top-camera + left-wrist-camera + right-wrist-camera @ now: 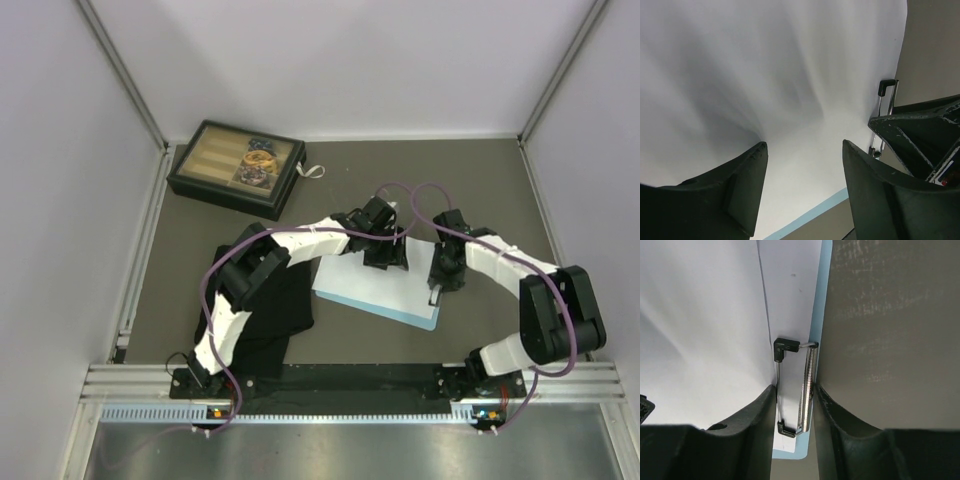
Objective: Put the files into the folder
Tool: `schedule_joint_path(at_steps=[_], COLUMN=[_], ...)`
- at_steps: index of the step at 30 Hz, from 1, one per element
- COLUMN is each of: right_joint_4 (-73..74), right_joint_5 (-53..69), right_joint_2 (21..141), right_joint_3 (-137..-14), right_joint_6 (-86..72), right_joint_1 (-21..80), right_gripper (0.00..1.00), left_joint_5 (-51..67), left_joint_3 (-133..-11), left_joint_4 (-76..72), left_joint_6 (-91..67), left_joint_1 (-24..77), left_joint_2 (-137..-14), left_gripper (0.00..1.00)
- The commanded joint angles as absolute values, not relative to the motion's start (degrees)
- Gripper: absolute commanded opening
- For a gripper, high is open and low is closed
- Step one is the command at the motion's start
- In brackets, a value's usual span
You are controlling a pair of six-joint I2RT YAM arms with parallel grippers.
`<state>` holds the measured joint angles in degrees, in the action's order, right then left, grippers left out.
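Grey table [450,180], left gripper [804,145] spread over files [765,75], right gripper [794,390] pinching folder clip [807,385]

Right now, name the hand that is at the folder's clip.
The right hand: its fingers flank the silver clip at the folder edge. The left hand hangs over white paper.

No readable text, brand, number or sign in any view. White sheets [765,75] blank. Metal clip [807,390] unmarked as far as visible. Small white, red and blue sticker [946,175] on body of right gripper [794,387], seen from left wrist camera: cut off, print too small to read.
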<state>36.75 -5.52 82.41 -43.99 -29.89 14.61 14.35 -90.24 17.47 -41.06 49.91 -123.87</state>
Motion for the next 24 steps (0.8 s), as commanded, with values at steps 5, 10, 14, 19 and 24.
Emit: schedule_joint_path(at_steps=[5,10,14,19,24], right_joint_4=[40.16,38.94,35.95,34.28,33.84], right_joint_5=[-9.93,-9.93,-7.56,-6.51,-5.97], right_joint_2=[86.74,88.24,90.0,90.62,90.18], right_joint_3=[-47.81,-46.76,-44.92,-44.3,-44.21], right_joint_6=[-30.5,-29.97,-30.5,-29.62,-27.69], right_joint_1=[16.43,16.44,16.44,15.82,15.3], right_gripper=[0.39,0.5,0.45,0.24,0.0], left_joint_5=[13.54,13.36,13.01,9.85,7.3], left_joint_3=[-88.59,-88.94,-90.7,-94.04,-94.57], left_joint_4=[17.58,17.67,20.29,26.36,35.83], left_joint_6=[-41.31,-40.61,-39.2,-34.37,-27.18], left_joint_1=[50.19,50.19,50.19,49.4,44.83], left_joint_2=[-123.31,-122.52,-120.59,-117.69,-113.3], left_gripper=[0.66,0.68,0.72,0.78,0.84])
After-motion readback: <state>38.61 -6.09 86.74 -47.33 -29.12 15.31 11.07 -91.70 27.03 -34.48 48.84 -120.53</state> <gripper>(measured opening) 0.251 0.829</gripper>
